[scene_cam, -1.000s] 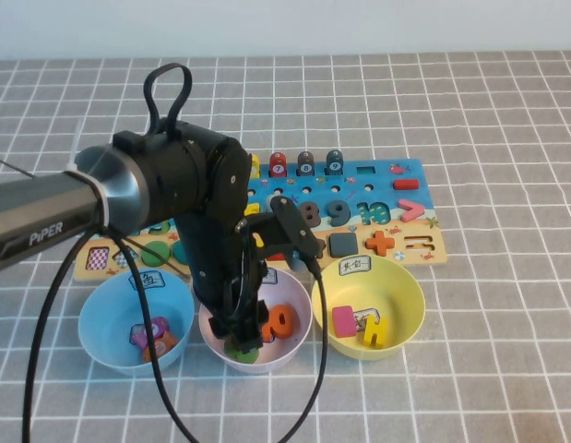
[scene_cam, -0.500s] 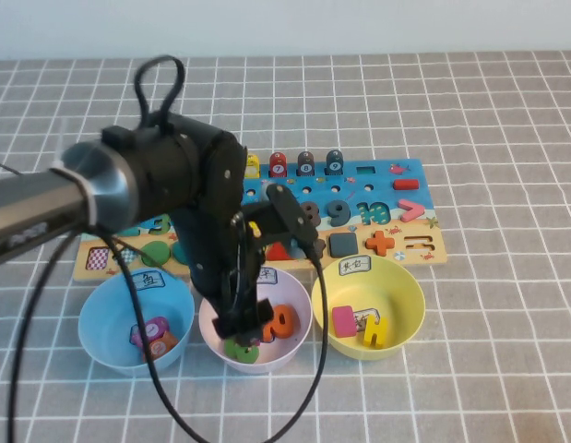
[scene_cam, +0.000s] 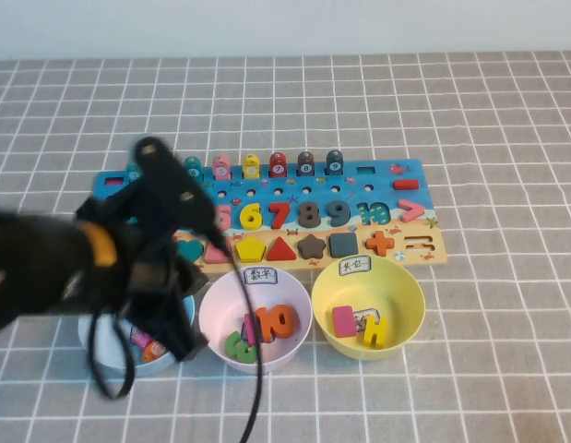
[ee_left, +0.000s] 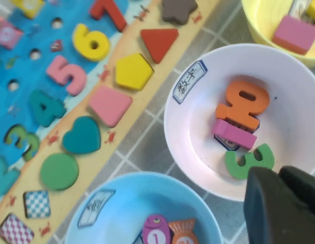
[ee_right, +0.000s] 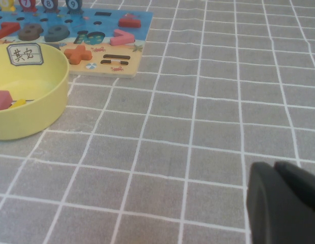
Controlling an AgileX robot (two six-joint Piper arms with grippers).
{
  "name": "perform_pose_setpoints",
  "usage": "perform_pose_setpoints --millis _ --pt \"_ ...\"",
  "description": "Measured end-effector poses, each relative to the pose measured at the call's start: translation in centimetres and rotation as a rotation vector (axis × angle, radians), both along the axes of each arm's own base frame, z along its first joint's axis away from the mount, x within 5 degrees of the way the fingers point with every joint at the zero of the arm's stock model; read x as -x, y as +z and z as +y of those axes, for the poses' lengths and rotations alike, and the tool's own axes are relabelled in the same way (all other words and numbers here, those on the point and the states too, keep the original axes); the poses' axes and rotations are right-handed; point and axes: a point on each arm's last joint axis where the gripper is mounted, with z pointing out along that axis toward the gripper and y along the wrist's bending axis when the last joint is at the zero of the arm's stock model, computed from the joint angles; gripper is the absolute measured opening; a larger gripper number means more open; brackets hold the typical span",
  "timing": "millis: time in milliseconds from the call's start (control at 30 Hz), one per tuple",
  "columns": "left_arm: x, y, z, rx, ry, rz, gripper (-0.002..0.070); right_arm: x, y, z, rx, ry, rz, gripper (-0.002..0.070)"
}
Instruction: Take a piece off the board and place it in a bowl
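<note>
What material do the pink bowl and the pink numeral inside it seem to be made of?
The pink bowl: probably plastic, with a smooth, slightly glossy wall and a thin, even rim. The pink numeral: likely painted wood, a flat, thick slab with a matte colour, though its edge shows no grain.

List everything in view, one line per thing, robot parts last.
Puzzle board: one, blue with tan strip, behind the bowls.
Pink bowl: one, middle; holds pink numeral 1, orange 10, green 3.
Blue bowl: one, robot's left, small pieces inside.
Yellow bowl: one, robot's right; pink block, yellow piece.
Table: grey, white grid.
Left gripper: black, shut, empty, above pink bowl's near rim.
Right gripper: black, shut, over bare table.
</note>
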Motion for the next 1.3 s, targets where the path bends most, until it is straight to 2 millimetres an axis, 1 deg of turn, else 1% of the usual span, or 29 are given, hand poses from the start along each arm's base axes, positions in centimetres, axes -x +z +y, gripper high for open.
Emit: perform_pose_setpoints --millis 200,333,433,567,733,1100,1200,1300 --pt "4.5 -0.6 2.9 0.230 0.114 -0.107 0.0003 0.0 0.0 0.0 0.000 0.000 0.000 -0.0018" --pt "6.7 -2.4 4.5 0.370 0.188 -0.134 0.0002 0.0 0.0 0.0 0.000 0.000 0.000 -0.0018" --pt "7.8 -3.6 5.3 0.410 0.208 -0.155 0.0002 0.0 0.0 0.0 0.000 0.000 0.000 -0.0018" --pt "8.1 -4.3 5.6 0.434 0.213 -0.188 0.0002 0.0 0.0 0.0 0.000 0.000 0.000 -0.0018" --pt "7.9 -4.2 5.6 0.454 0.200 -0.251 0.0002 0.0 0.0 0.0 0.000 0.000 0.000 -0.0018" --pt "8.1 -5.2 6.3 0.560 0.185 -0.514 0.0002 0.0 0.0 0.0 -0.001 0.000 0.000 -0.0018" --pt "8.6 -5.3 6.9 0.566 0.172 -0.607 0.0002 0.0 0.0 0.0 -0.001 0.000 0.000 -0.0018" --pt "9.5 -5.9 8.4 0.594 0.242 -0.664 0.0002 0.0 0.0 0.0 -0.001 0.000 0.000 -0.0018"
